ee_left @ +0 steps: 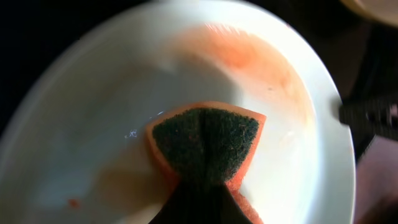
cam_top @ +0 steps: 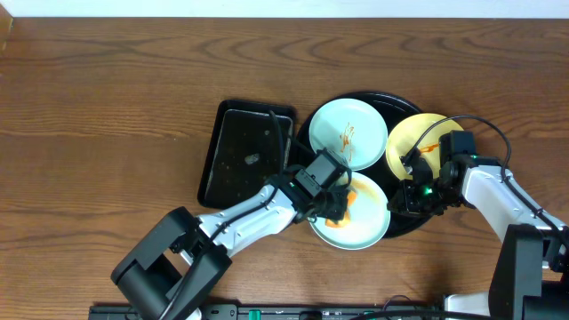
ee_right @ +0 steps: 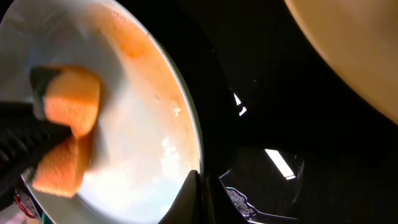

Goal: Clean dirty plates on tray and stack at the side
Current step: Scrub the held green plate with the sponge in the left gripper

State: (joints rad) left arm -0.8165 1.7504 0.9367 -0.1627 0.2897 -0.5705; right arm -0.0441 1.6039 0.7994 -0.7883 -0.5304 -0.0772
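The round black tray [cam_top: 404,220] holds three plates. The front mint-blue plate [cam_top: 369,222] has an orange sauce smear near its rim [ee_left: 249,53]. My left gripper [cam_top: 336,203] is shut on a folded orange sponge with a green scouring face [ee_left: 208,140] and presses it onto this plate [ee_left: 93,124]. My right gripper [cam_top: 407,197] is shut on the plate's right rim [ee_right: 200,186]. The sponge [ee_right: 68,106] also shows in the right wrist view. The second mint-blue plate [cam_top: 347,133] has thin orange streaks. The yellow plate [cam_top: 411,142] is partly hidden by my right arm.
A smaller rectangular black tray [cam_top: 244,151] lies just left of the round tray. Dark wood-grain tabletop [cam_top: 107,133] stretches to the left and behind. The yellow plate's edge [ee_right: 354,56] and glossy tray floor [ee_right: 261,93] show in the right wrist view.
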